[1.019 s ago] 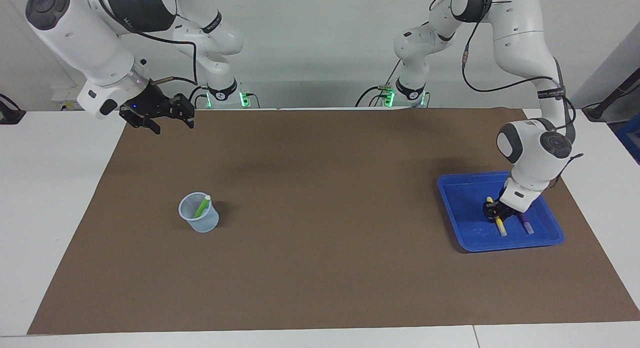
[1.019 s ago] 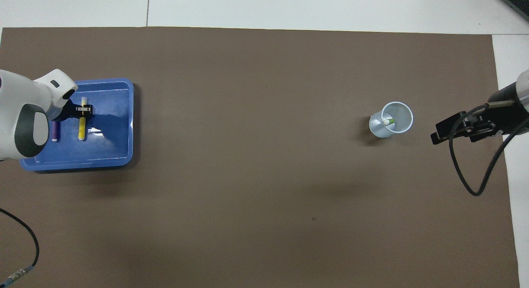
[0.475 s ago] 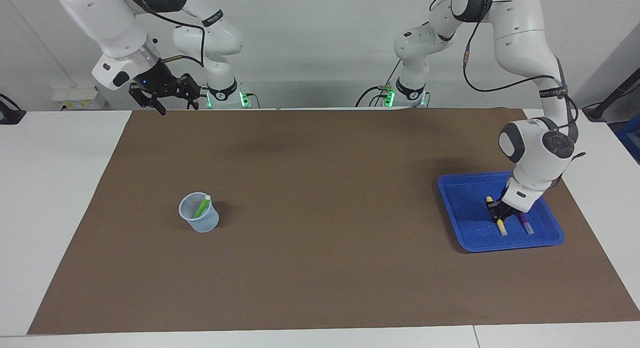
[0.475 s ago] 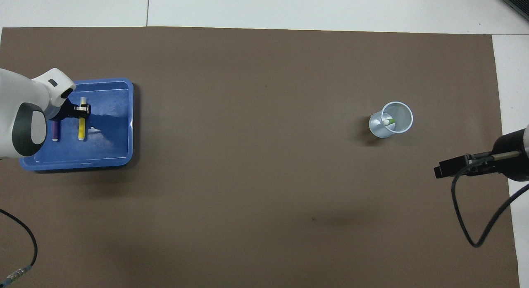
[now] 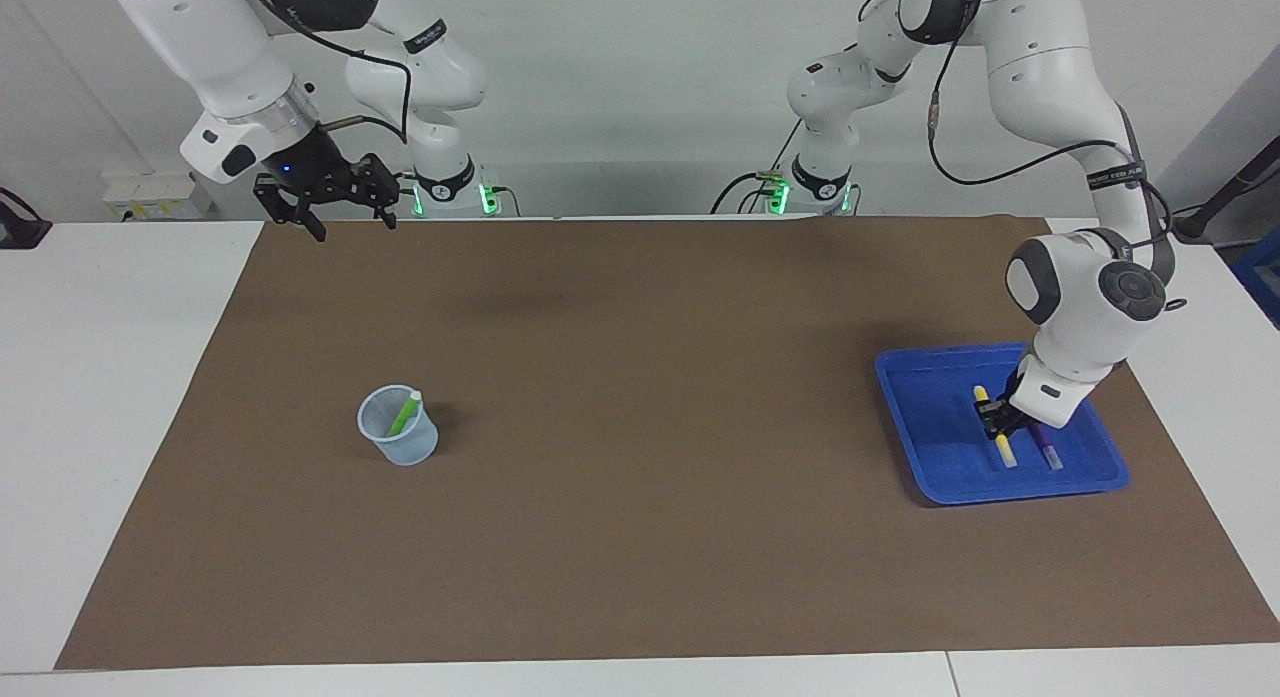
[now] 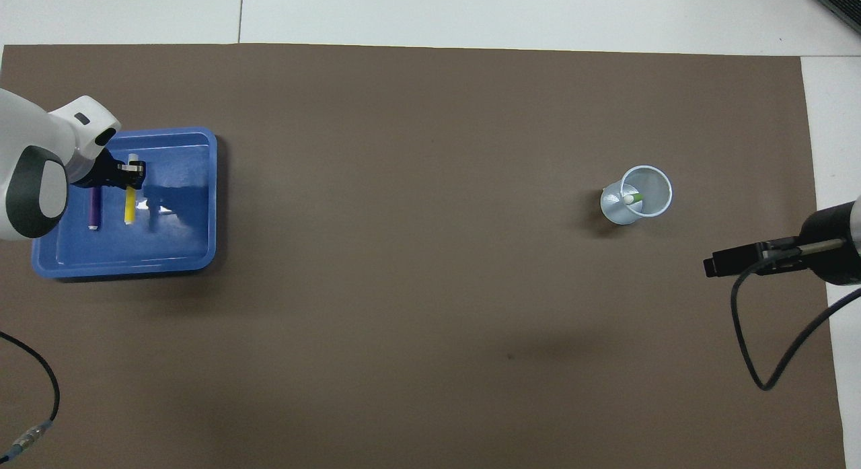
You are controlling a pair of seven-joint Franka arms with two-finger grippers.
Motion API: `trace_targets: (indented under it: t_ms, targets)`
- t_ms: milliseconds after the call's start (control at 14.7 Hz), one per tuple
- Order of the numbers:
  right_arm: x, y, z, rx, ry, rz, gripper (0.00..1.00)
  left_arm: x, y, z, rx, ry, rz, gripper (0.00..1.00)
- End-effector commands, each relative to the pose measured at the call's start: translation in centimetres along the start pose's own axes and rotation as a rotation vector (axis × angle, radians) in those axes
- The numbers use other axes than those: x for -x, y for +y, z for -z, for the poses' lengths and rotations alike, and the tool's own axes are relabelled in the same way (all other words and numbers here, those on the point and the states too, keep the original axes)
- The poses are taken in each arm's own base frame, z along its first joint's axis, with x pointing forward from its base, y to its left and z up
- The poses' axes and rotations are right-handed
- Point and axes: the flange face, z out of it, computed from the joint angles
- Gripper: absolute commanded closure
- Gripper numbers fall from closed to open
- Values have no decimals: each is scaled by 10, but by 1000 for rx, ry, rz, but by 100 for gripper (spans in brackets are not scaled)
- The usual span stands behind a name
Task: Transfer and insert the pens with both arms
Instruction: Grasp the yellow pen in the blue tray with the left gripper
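Left gripper (image 5: 1001, 420) of mine is down in the blue tray (image 5: 930, 457), its fingers clamped on the yellow pen (image 5: 1003, 447), with the purple pen (image 5: 1046, 447) lying just beside it in the same tray. Right gripper (image 5: 335, 209) of mine hangs with jaws spread, holding nothing, over the brown mat (image 5: 640, 427) at the right arm's end. Green pen (image 5: 404, 415) stands tilted in the clear cup (image 5: 398, 439) on the mat.
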Motion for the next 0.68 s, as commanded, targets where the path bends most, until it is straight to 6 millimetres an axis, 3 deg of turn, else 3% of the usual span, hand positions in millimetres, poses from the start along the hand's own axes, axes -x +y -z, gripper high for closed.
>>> trace_targets:
  t_ms: [0, 340, 611]
  targets:
    - [-7, 4, -5, 22, 0, 26, 0, 3, 3, 21, -13, -9, 31, 100]
    - [-7, 6, -9, -19, -6, 10, 0, 8, 6, 45, -5, -35, 43, 100]
    - [-11, 5, -17, -188, -23, -24, 0, 8, 10, 62, 7, -65, 51, 100]
